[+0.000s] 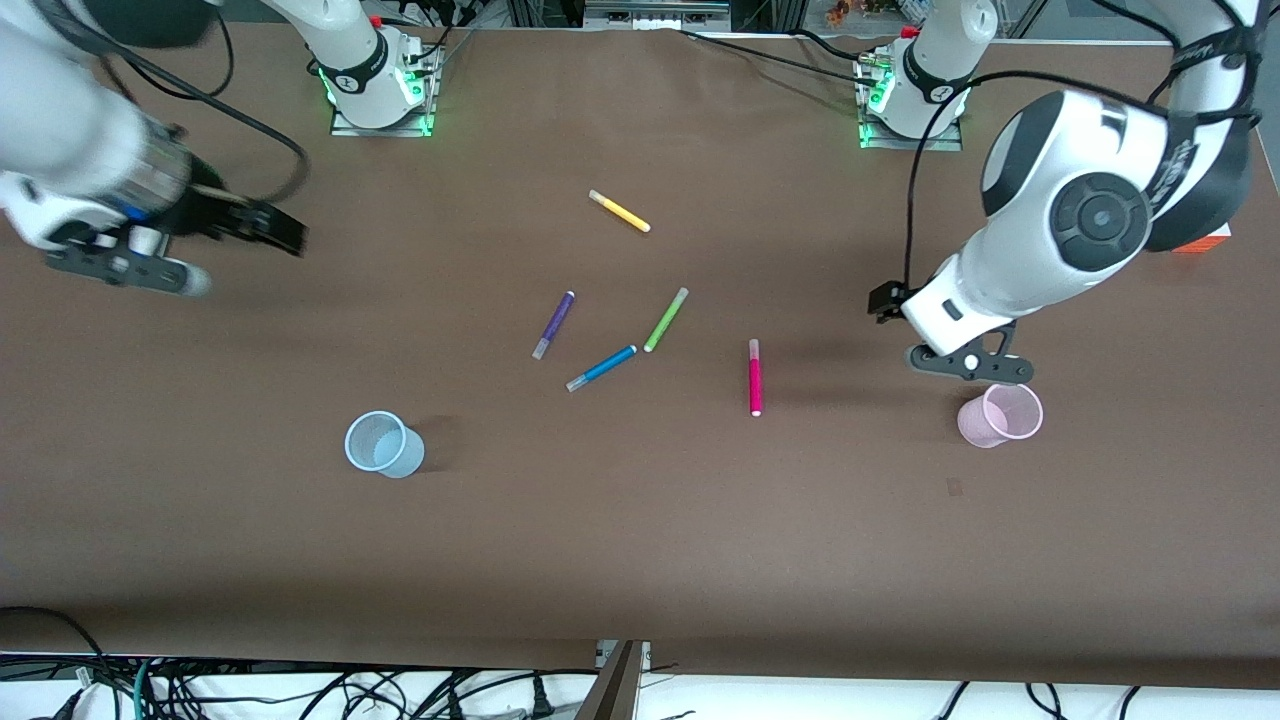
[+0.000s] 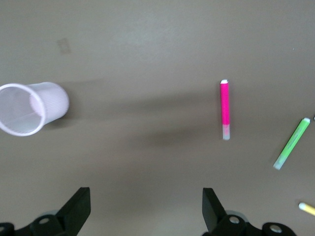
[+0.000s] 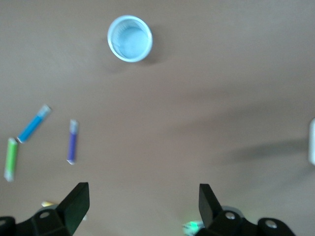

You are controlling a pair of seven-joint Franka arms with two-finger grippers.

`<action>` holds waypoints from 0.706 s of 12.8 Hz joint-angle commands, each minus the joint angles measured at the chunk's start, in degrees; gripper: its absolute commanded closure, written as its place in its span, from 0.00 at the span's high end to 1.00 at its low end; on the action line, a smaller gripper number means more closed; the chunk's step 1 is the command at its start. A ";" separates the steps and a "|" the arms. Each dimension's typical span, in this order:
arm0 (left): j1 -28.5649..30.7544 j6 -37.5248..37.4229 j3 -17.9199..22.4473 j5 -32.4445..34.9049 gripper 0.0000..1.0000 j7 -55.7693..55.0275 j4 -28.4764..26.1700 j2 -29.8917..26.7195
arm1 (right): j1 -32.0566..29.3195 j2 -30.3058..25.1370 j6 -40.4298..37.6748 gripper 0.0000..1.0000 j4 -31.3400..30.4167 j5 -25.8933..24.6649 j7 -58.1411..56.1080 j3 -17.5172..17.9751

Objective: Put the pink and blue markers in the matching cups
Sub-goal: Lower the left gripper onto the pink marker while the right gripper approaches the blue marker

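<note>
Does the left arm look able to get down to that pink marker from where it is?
Probably yes. The left gripper hangs open over bare table, with the pink marker lying alone beside the pink cup. Nothing touches the marker or lies between it and the gripper.

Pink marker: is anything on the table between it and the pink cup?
Nothing visible. Only bare table lies between the pink marker and the pink cup. The open left gripper hangs above the cup's edge, over the table, not blocking.

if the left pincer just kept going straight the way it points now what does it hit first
Most likely bare table: the open left pincer points down at the brown surface between the pink cup and the pink marker, touching neither. Depth is hard to judge.
</note>
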 commanded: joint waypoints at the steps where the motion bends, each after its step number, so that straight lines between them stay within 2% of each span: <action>1: -1.24 5.06 -0.65 -0.76 1.00 -1.20 0.30 4.71 | 3.74 4.87 6.89 0.98 0.96 2.64 14.06 -0.26; 6: -7.05 13.58 -0.56 2.12 1.00 -5.06 -0.05 12.88 | 12.09 15.41 22.10 0.98 1.14 2.91 35.08 -0.26; 9: -7.76 22.54 -0.56 3.02 1.00 -6.30 -3.99 16.32 | 15.60 21.92 29.06 0.98 1.31 2.04 41.79 -0.35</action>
